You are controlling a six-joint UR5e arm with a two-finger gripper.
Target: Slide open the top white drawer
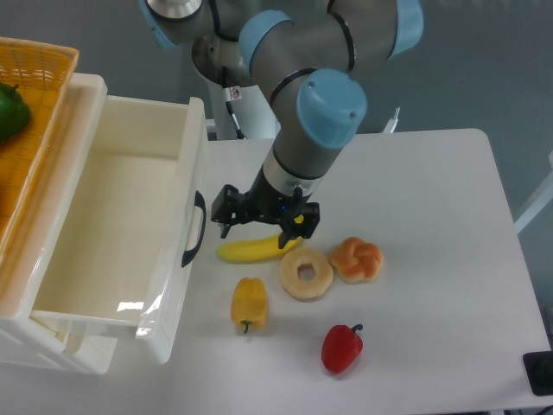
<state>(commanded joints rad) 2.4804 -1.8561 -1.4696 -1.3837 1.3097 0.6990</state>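
- My gripper [259, 214] hangs over the table [432, 190], fingers spread with nothing between them, apart from the black handle [195, 228] that sits to its left in the picture.
- Right under my fingers lies a banana [246, 250]; I am not touching it as far as I can tell.
- The top white drawer [121, 233] lies to the left of my tool, pulled well out of its cabinet, its inside bare and its front panel facing me with the handle on it.
- I judge the sliding itself to be done or nearly so: the drawer stands far open and I have no hold on the handle.
- What is left, as I read it, is only to lift clear. That calls for going up and off to the right, away from the handle, without dragging the banana along.
- Further out on the table sit a doughnut [305, 274], a bun [356, 259], a yellow pepper [249, 304] and a red pepper [342, 347].
- On top of the cabinet an orange basket [39, 104] holds something green [12, 111].
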